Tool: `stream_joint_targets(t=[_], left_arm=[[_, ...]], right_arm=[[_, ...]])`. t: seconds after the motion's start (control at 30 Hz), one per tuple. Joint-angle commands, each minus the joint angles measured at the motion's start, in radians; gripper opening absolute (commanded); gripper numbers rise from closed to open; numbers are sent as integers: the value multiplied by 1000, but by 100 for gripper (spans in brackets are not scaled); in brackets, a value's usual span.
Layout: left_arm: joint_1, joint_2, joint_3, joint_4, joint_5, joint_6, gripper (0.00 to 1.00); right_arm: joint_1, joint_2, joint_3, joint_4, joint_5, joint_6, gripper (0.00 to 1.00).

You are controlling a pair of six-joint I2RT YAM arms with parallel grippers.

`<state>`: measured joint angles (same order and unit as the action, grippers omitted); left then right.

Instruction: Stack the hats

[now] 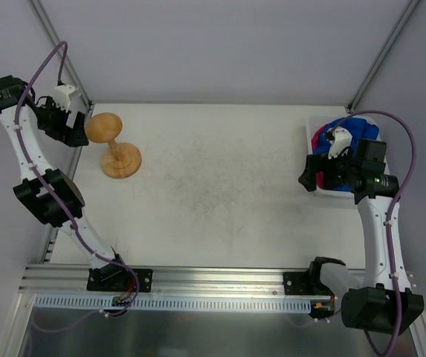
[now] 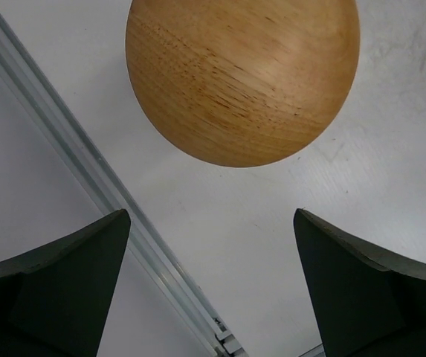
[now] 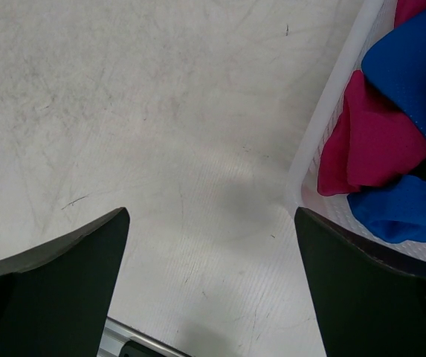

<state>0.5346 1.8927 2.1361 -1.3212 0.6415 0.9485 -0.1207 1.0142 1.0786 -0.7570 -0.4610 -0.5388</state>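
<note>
Right claw [image 3: 213, 212] first: its two dark fingers fill the bottom corners of its wrist view, spread as wide as they go, with nothing between them but bare table [image 3: 123, 111]. It holds nothing and touches nothing. Its right finger sits in front of the tray [image 3: 324, 126], whose white rim runs up the right side of that view.

The hats are all in the tray, crumpled together – a blue hat [image 3: 410, 59] lying over pink hat [image 3: 372, 134] fabric. How many pink ones there are cannot be told from the folds. From above, the tray [image 1: 311, 134] is at the table's far right edge, the blue hat [image 1: 357, 128] bulging out of it with pink [image 1: 318, 140] showing at its left side, and the right claw [image 1: 309, 175] hovers at the tray's near-left corner.

The left claw [image 2: 213, 216] is also wide apart and empty. Just ahead of its fingers, above the gap, is the wooden ball [image 2: 242, 74], not touched by either finger (a strip of table shows between them). From above, the left claw [image 1: 82, 128] is at the far left edge beside the ball [image 1: 102, 126], which tops a stand whose round base [image 1: 121, 160] rests on the table – well apart from the hats.
</note>
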Motion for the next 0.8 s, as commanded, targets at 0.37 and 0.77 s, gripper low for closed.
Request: stream_joint_targets(t=[0.37, 0.77], left_arm=[[-85, 103, 59, -135, -13, 338, 90], [-232, 163, 99, -125, 86, 391, 88]], right_arm=[[6, 1, 0, 21, -18, 2, 99], [4, -8, -20, 22, -11, -1, 100]])
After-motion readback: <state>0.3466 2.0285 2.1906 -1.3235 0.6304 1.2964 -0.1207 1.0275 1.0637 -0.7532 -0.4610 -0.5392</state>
